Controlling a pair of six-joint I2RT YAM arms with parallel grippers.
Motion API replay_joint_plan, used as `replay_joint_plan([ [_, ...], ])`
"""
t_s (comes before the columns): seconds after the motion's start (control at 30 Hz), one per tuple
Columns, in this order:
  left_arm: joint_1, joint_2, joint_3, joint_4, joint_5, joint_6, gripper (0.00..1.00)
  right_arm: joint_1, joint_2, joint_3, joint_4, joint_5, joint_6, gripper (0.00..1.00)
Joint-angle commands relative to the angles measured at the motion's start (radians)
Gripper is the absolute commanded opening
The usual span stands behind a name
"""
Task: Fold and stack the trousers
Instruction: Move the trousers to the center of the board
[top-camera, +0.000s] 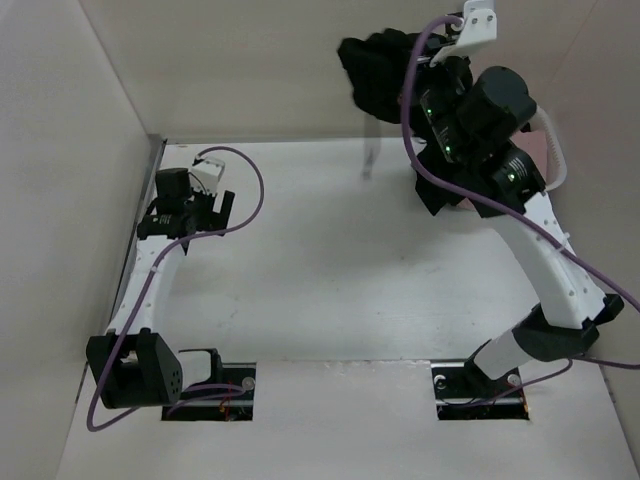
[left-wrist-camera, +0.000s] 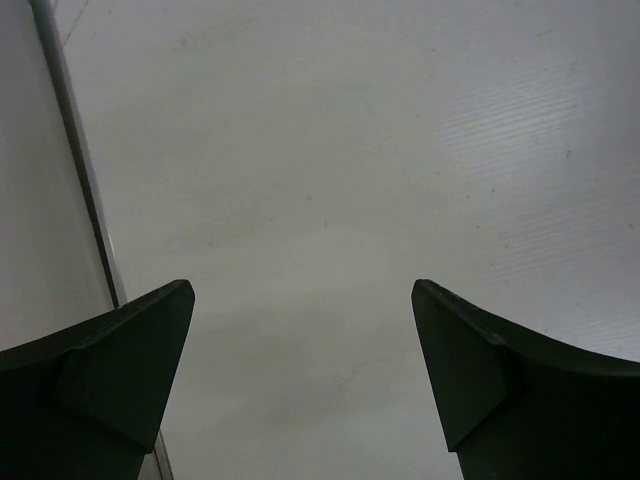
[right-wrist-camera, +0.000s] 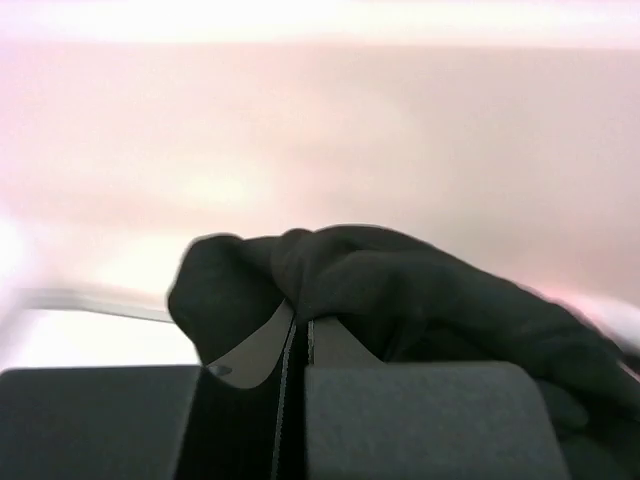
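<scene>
The black trousers (top-camera: 380, 72) hang bunched in the air at the back right, high above the table. My right gripper (top-camera: 418, 62) is shut on them. In the right wrist view the black cloth (right-wrist-camera: 400, 285) bulges over the closed fingertips of the right gripper (right-wrist-camera: 298, 318). My left gripper (top-camera: 205, 205) is open and empty, low over the table near the left wall. In the left wrist view the left gripper (left-wrist-camera: 300, 300) shows bare table between its two dark fingers (left-wrist-camera: 120, 350).
The white table (top-camera: 330, 260) is boxed by a beige left wall (top-camera: 60, 200) and a back wall (top-camera: 250, 70). A metal strip (left-wrist-camera: 85, 190) runs along the foot of the left wall. Purple cables (top-camera: 250, 190) loop off both arms.
</scene>
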Motion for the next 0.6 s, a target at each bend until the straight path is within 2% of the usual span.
replay_joint_plan([
  [0.0,0.058,-0.049,0.013,0.071,0.000,-0.046,0.95,0.160,-0.062,0.086,0.193,0.014,-0.043,0.00],
  [0.13,0.116,-0.065,0.036,0.106,-0.002,-0.052,0.95,0.239,-0.088,0.019,0.214,0.028,0.121,0.00],
  [0.23,0.150,-0.065,0.053,0.131,0.003,-0.051,0.96,0.239,-0.128,-0.128,0.196,0.039,0.306,0.00],
  [0.27,0.153,-0.063,0.056,0.134,0.003,-0.046,0.96,0.216,-0.154,-0.224,0.170,0.051,0.396,0.00],
  [0.3,0.157,-0.060,0.061,0.137,0.003,-0.041,0.96,0.199,-0.177,-0.309,0.136,0.060,0.488,0.04],
  [0.37,0.162,-0.051,0.069,0.137,0.003,-0.026,0.96,0.141,-0.211,-0.484,0.051,0.053,0.658,0.22],
  [0.4,0.162,-0.048,0.069,0.137,0.003,-0.018,0.96,0.128,-0.212,-0.512,0.033,0.045,0.684,0.25],
  [0.47,0.164,-0.042,0.066,0.136,0.001,0.000,0.96,0.023,-0.188,-0.653,-0.071,-0.027,0.736,0.64],
  [0.57,0.135,-0.037,0.038,0.105,-0.005,0.072,0.96,-0.140,-0.136,-0.774,-0.206,-0.093,0.707,0.85],
])
